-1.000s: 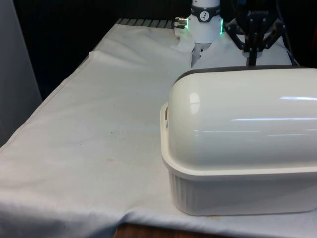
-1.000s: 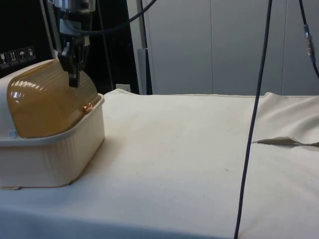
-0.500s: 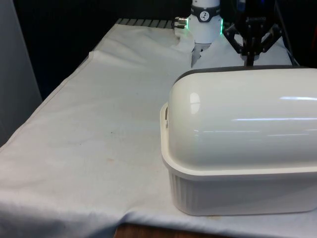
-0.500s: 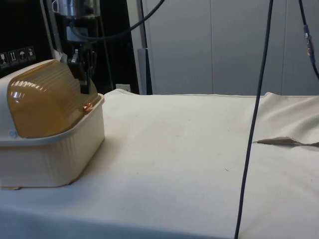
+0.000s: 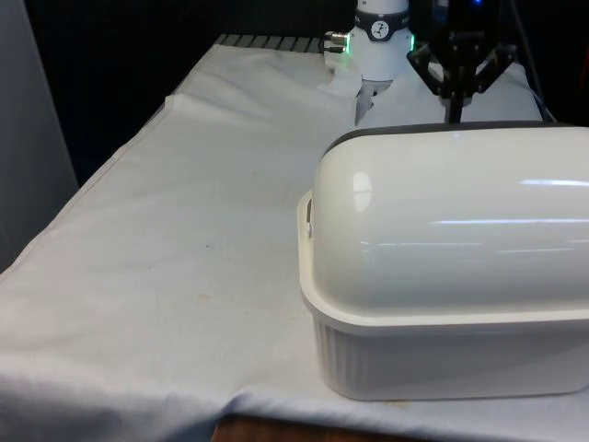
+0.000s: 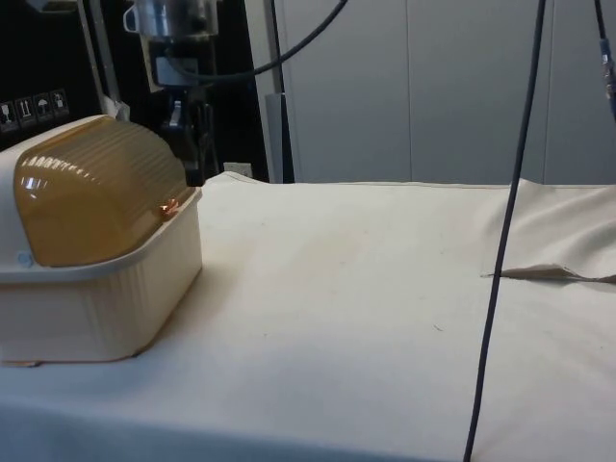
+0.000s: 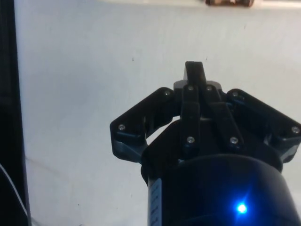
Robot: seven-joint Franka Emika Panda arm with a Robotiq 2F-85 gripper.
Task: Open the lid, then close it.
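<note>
**A:** What is under everything?

**B:** A big table with a white cloth (image 5: 184, 230) on it. The cloth has soft folds near the table's front edge, and a bit of brown wood (image 5: 276, 431) peeks out under it there.

**A:** What is behind the table?

**B:** In the front view, black curtains (image 5: 138, 46). In the side view, tall grey cabinet doors (image 6: 433, 87) stand past the table's far edge. Two dark cables (image 6: 505, 221) hang down in front of them.

**A:** Is it bright?

**B:** Yes, the cloth looks well lit.
</note>
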